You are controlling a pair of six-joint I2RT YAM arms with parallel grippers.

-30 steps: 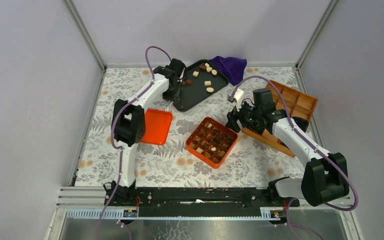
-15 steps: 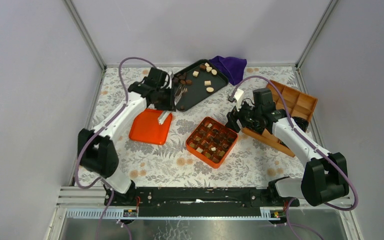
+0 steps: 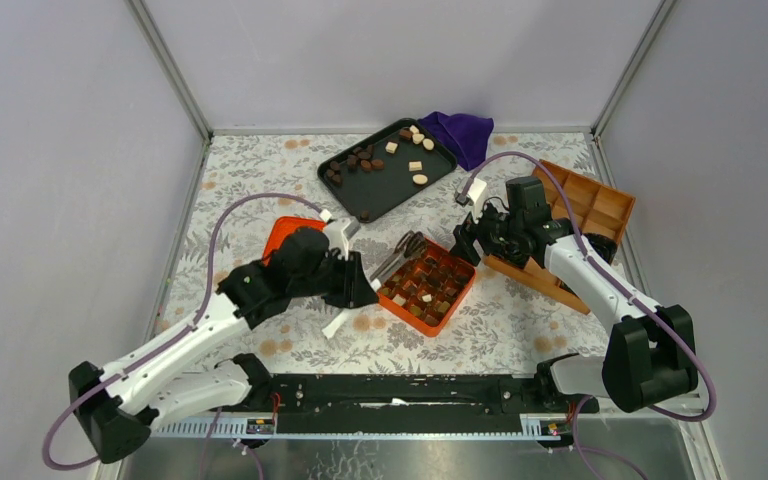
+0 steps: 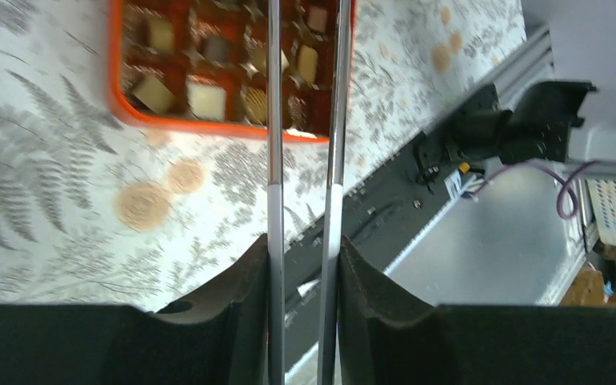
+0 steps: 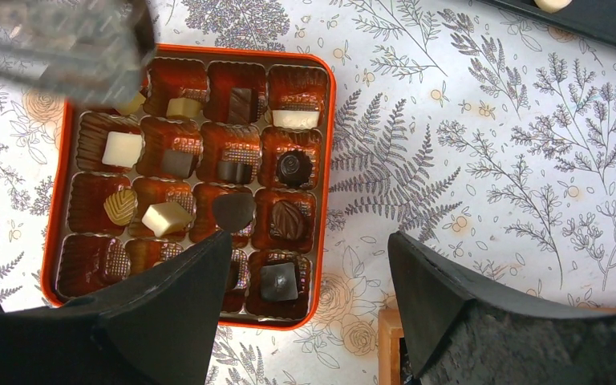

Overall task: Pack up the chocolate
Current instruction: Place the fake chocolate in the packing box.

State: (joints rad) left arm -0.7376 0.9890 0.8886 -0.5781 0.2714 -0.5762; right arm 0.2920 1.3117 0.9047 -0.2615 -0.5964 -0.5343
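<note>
Steel tongs (image 4: 275,120) clenched in left tool (image 4: 305,257) reach orange box (image 5: 330,160) ahead, likely placing chocolate (image 5: 123,149); next needs an empty cell. Right tool (image 5: 309,241) released.

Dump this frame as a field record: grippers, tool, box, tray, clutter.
left gripper: shut on metal tongs
tongs tips: over the far-left part of the orange box; whether they hold a piece cannot be told
right gripper: open, empty, above the box's right edge
orange box: gridded, many cells hold chocolates
black tray: far side of the table, more chocolates loose on it
orange lid: left of the box, partly hidden by the left arm
clutter: purple cloth, wooden organizer
</note>
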